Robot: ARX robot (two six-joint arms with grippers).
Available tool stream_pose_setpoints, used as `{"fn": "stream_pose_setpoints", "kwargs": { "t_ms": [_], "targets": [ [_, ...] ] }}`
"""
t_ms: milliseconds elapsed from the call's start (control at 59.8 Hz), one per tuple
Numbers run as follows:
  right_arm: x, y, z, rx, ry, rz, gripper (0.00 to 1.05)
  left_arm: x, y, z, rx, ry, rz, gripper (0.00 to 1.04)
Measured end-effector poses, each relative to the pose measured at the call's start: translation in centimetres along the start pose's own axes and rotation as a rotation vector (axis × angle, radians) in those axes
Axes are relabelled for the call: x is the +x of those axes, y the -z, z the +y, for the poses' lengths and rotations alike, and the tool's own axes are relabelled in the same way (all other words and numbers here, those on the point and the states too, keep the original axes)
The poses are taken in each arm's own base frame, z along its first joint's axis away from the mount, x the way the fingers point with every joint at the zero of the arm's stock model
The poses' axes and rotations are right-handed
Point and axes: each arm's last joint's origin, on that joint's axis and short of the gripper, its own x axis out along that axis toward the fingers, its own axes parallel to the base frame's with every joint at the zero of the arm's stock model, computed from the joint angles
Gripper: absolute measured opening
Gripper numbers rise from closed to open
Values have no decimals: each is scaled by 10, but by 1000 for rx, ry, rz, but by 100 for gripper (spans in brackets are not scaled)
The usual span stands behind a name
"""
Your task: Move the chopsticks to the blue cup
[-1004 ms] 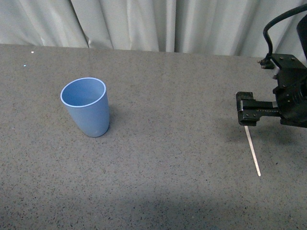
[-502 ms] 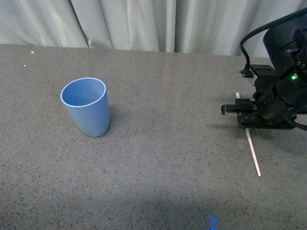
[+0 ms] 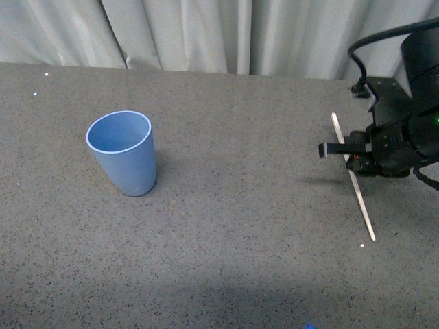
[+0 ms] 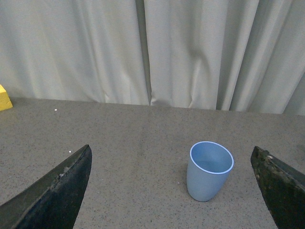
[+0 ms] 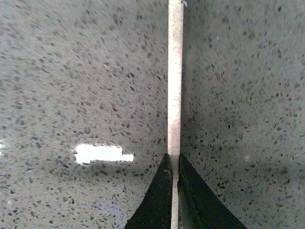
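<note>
The blue cup [image 3: 123, 152] stands upright on the grey table at the left; it also shows in the left wrist view [image 4: 208, 171], empty, between my left gripper's [image 4: 176, 191] wide-open fingers [image 4: 57, 193]. The chopsticks [image 3: 361, 201] are one pale stick at the right, tilted, its lower end near the table. My right gripper [image 3: 348, 156] is shut on the stick near its upper part. In the right wrist view the stick [image 5: 175, 81] runs straight out from the closed right gripper [image 5: 174, 164], above the speckled table.
White curtains [image 3: 206, 31] hang behind the table's far edge. A yellow block [image 4: 4, 98] sits at the table's far left in the left wrist view. The grey speckled table [image 3: 240, 205] stretches between the cup and the right gripper.
My right gripper has closed on the stick and raised it; its upper end now shows above the gripper and the stick tilts off the table. The cup has not moved.
</note>
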Motion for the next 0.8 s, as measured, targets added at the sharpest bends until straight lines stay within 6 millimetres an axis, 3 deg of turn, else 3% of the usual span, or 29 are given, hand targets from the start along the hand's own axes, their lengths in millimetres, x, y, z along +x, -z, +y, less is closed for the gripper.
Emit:
{"fn": "stream_pose_setpoints", "kwargs": {
  "t_ms": [151,234,335,586,803],
  "targets": [
    [-36,-16,13,-80,-142,-341,1,0,0,0,0,0,0,98],
    [-60,-29,27,-150,-269,-597,1,0,0,0,0,0,0,98],
    [-77,-41,45,-231,-409,-782,1,0,0,0,0,0,0,98],
    [-73,-53,93,-297,-706,-788,1,0,0,0,0,0,0,98],
    [-61,-72,147,-302,-904,-761,1,0,0,0,0,0,0,98]
  ]
}}
